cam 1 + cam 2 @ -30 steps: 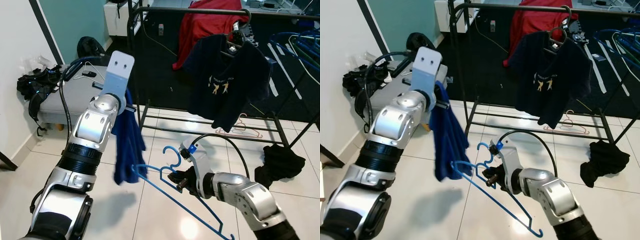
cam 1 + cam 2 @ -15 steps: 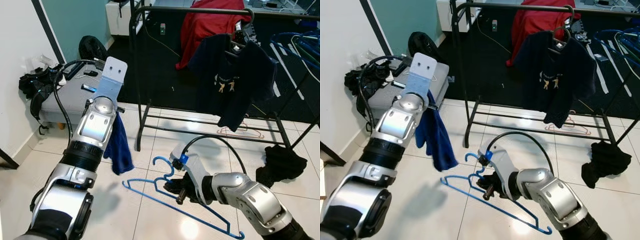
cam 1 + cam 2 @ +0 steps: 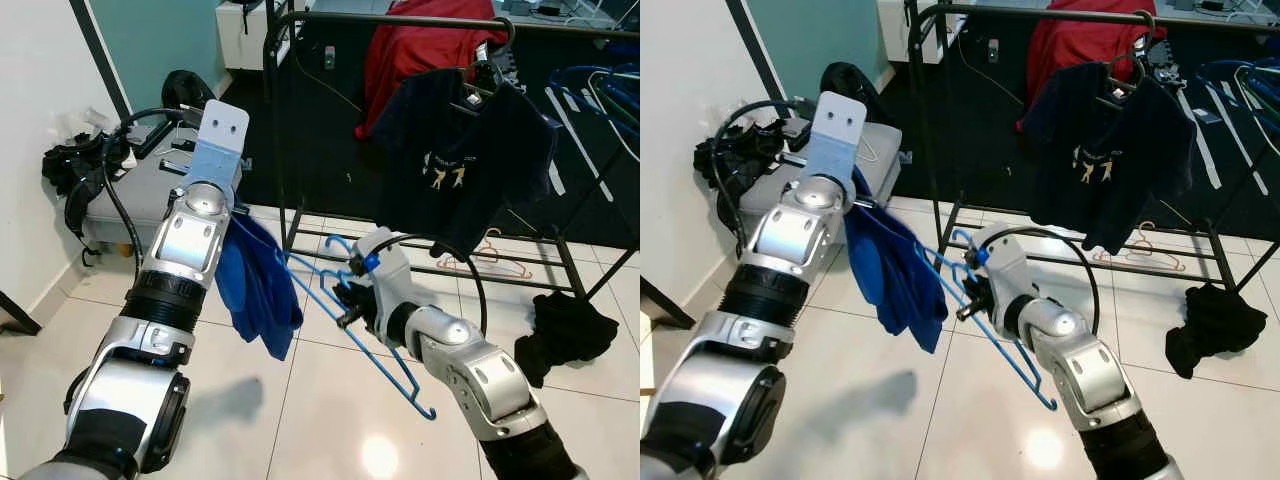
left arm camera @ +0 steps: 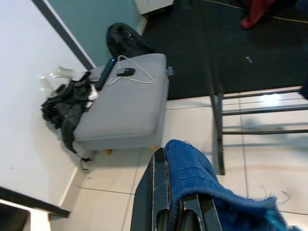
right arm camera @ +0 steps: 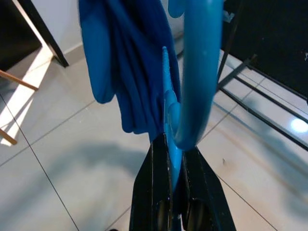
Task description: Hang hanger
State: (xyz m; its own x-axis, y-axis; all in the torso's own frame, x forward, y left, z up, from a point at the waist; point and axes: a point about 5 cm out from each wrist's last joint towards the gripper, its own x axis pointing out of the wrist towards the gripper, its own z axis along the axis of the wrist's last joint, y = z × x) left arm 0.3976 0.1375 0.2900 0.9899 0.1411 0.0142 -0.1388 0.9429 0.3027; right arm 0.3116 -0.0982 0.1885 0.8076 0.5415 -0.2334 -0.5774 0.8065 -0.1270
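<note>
The blue hanger [image 3: 350,310] is clamped near its hook by the right gripper [image 3: 345,300] in front of the clothes rack [image 3: 400,20], apparently so the blue cloth [image 3: 255,290] pinched by the left gripper [image 4: 173,211] can be threaded on.

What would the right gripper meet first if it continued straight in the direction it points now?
Most likely the blue garment hanging from the left gripper. The right gripper, shut on the blue hanger, points toward that cloth in its wrist view, with tiled floor beyond. Depth is unclear.
</note>
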